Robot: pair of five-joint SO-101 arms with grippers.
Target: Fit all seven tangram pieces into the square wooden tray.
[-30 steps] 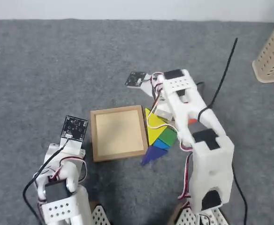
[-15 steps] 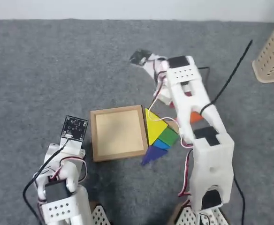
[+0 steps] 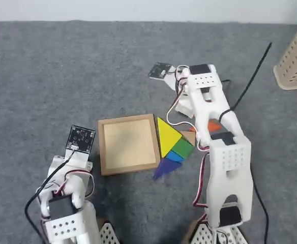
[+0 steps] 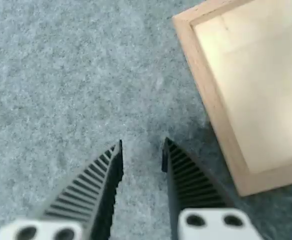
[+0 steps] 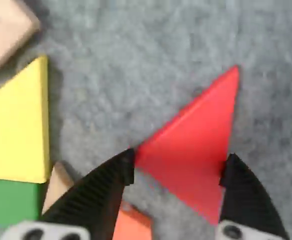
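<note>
The square wooden tray [image 3: 102, 147] lies empty on the grey carpet; its corner shows in the left wrist view [image 4: 206, 95]. Against its right side lie a yellow triangle [image 3: 168, 136], a green piece [image 3: 182, 147], a blue piece [image 3: 174, 156] and a purple piece [image 3: 164, 169]. A tan piece [image 3: 190, 136] and an orange piece [image 3: 213, 125] lie under the right arm [image 3: 204, 94]. My right gripper [image 5: 180, 164] is open, its fingers either side of a red triangle [image 5: 191, 145]. My left gripper [image 4: 142, 147] hangs slightly open over bare carpet beside the tray.
A slatted beige basket [image 3: 296, 56] stands at the far right edge. The right arm's black cable [image 3: 250, 76] arches over the carpet behind it. The left arm's body [image 3: 67, 198] sits at the near left.
The right arm has moved only slightly, staying over the pieces beside the tray. The left arm and tray have kept still.
</note>
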